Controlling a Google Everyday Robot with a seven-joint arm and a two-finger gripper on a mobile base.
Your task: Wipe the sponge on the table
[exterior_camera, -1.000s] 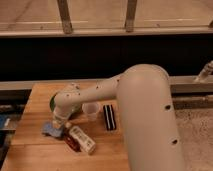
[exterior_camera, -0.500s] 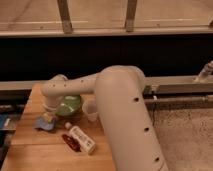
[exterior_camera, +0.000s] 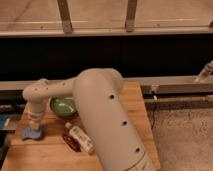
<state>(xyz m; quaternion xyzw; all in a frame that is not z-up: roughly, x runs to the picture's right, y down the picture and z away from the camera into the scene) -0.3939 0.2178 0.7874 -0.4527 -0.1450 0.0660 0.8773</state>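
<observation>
nearest, the robot's thick pale arm fills the front and hides much of the table, a light-brown plank top. just left of the arm a small white bottle lies on its side, with a thin dark-red item against its left side; what that is i cannot tell. further left, near the table's left edge, the sponge lies flat on the wood, light blue with wavy edges. the gripper stands right over it, at or touching its top; the claw is closed; whether it is pinching the sponge cannot be told. by my judgement the sponge is light, soft and squashy, not fragile. it should fold under pressure and drag on the wood, so a hold across its middle from above suits it better than a pinch at a wavy edge. behind it the green bowl sits upright, partly hidden by the arm; the part that shows holds nothing i can make out.
</observation>
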